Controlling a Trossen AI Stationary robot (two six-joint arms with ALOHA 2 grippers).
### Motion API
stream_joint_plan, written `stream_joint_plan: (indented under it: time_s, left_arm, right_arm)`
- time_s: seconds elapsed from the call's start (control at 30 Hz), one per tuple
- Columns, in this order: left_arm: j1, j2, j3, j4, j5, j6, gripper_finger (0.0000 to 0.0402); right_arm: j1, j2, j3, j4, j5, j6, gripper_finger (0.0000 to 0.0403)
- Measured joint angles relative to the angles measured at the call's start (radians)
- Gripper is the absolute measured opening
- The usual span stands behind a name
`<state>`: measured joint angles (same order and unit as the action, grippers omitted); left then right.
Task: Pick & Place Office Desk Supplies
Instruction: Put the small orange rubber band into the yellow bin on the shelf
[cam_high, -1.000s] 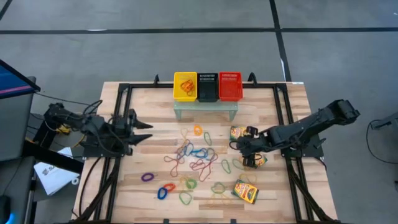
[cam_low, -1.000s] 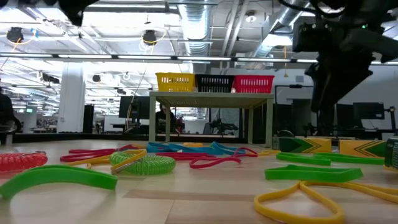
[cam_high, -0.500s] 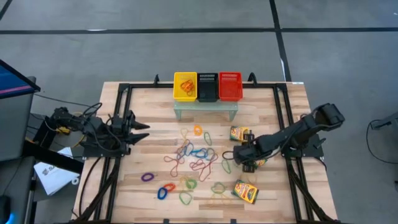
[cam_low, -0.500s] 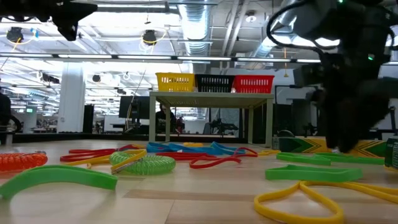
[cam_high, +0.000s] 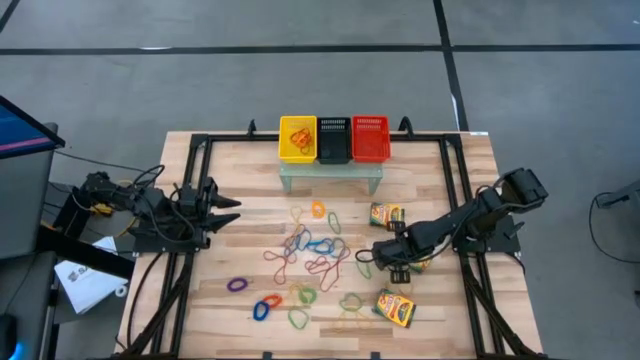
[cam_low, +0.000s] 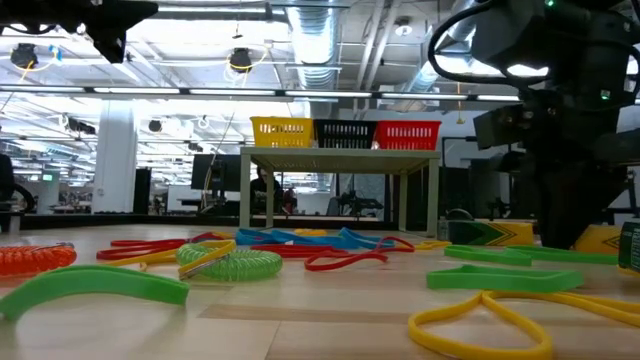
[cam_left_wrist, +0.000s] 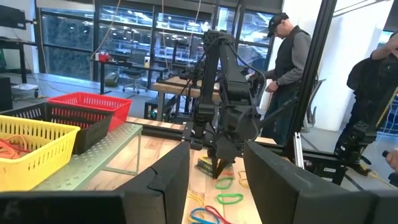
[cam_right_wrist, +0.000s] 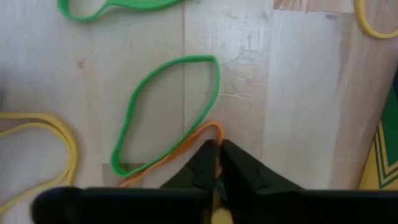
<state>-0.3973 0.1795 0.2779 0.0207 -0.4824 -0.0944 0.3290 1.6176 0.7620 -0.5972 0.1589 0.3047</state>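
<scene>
Many coloured rubber bands (cam_high: 315, 255) lie loose on the middle of the wooden table. My right gripper (cam_right_wrist: 217, 157) points down at the table's right half (cam_high: 381, 256) and is shut on an orange rubber band (cam_right_wrist: 186, 148) that lies beside a green loop (cam_right_wrist: 166, 115). Two yellow-and-green crayon boxes (cam_high: 387, 213) (cam_high: 396, 308) lie flat on the table, and a third (cam_high: 422, 263) shows partly under my right arm. My left gripper (cam_high: 226, 209) waits open above the table's left edge, fingers (cam_left_wrist: 168, 180) wide apart, touching nothing. My right gripper pinches the orange band at its rounded end (cam_right_wrist: 215, 132) between the two fingertips, coming from above and pointing down. The rest of the band (cam_right_wrist: 149, 168) lies slack and flat on the wood, partly over the green loop's lower edge.
Yellow (cam_high: 297, 138), black (cam_high: 333, 140) and red (cam_high: 370, 138) mesh baskets stand in a row on a small raised shelf (cam_high: 330, 178) at the far middle; the yellow one holds orange bands. Black frame rails (cam_high: 190, 200) run along both table sides. People stand beyond the table (cam_left_wrist: 289, 68).
My right gripper has sunk to the table top and shifted a little toward the table's left and near edge, tipping more steeply downward. The bands and boxes lie where they were.
</scene>
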Motion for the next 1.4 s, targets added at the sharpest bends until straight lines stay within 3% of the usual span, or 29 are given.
stream_joint_plan:
  time_s: [0.3,0.47,0.63,0.77,0.97,1.07,1.17,1.4]
  left_arm:
    - [0.000,0.000,0.000,0.003,0.000,0.000,0.0146]
    - [0.000,0.002,0.000,0.011,-0.004,0.000,0.0146]
    - [0.000,0.070,0.002,0.069,-0.123,0.000,0.0146]
    - [0.001,0.231,0.001,0.137,-0.244,0.008,0.0149]
    - [0.042,0.575,0.001,0.501,-0.242,0.038,0.0216]
    - [0.082,0.746,0.008,0.722,-0.168,0.037,0.0263]
    - [0.129,0.900,0.065,0.839,-0.065,0.038,0.0292]
    - [0.236,1.174,0.291,0.812,0.104,0.096,0.0301]
  right_arm:
    - [0.005,-0.032,-0.006,0.008,0.079,0.062,0.0004]
    - [-0.010,-0.170,0.006,-0.012,0.200,0.067,0.0002]
    - [-0.045,-0.309,0.049,-0.020,0.269,0.017,0.0001]
    - [-0.074,-0.361,0.110,-0.020,0.297,-0.050,0.0001]
    - [-0.128,-0.317,0.238,0.001,0.359,-0.175,0.0000]
    - [-0.149,-0.275,0.297,0.020,0.368,-0.231,0.0000]
    - [-0.170,-0.229,0.352,0.037,0.377,-0.284,0.0000]
    - [-0.187,-0.148,0.436,0.072,0.377,-0.369,0.0000]
